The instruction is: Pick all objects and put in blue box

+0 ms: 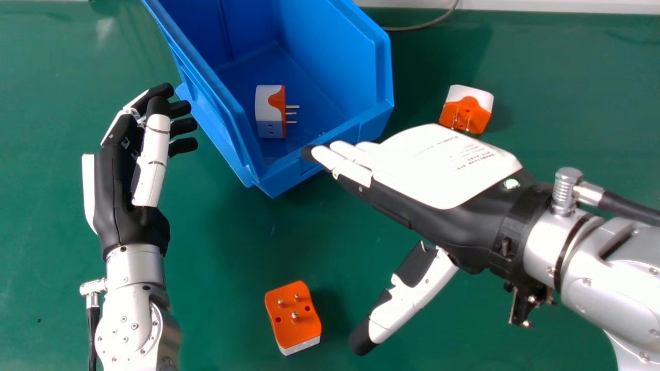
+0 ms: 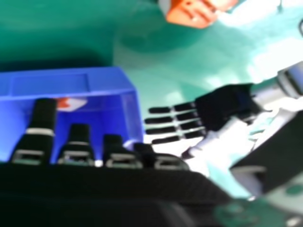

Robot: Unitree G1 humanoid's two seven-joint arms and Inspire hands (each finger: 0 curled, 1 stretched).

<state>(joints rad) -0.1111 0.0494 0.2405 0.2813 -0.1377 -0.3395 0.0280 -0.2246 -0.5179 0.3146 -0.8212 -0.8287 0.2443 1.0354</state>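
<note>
One plug adapter (image 1: 269, 123) inside the blue box (image 1: 340, 51). On the green surface (image 1: 232, 232): second adapter (image 1: 466, 116) beyond the right robot hand (image 1: 443, 170); third adapter (image 1: 295, 322) nearer, pins upward. Right robot hand: fingers straight, thumb spread wide. Left robot hand (image 1: 121, 190), just beside the box: fingers loosely extended.

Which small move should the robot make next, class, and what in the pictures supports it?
Probably bring the open right hand back toward the orange-topped plug adapter and lower it there. That adapter lies on the table near its thumb, prongs up, outside the blue box; another adapter is already inside.
</note>
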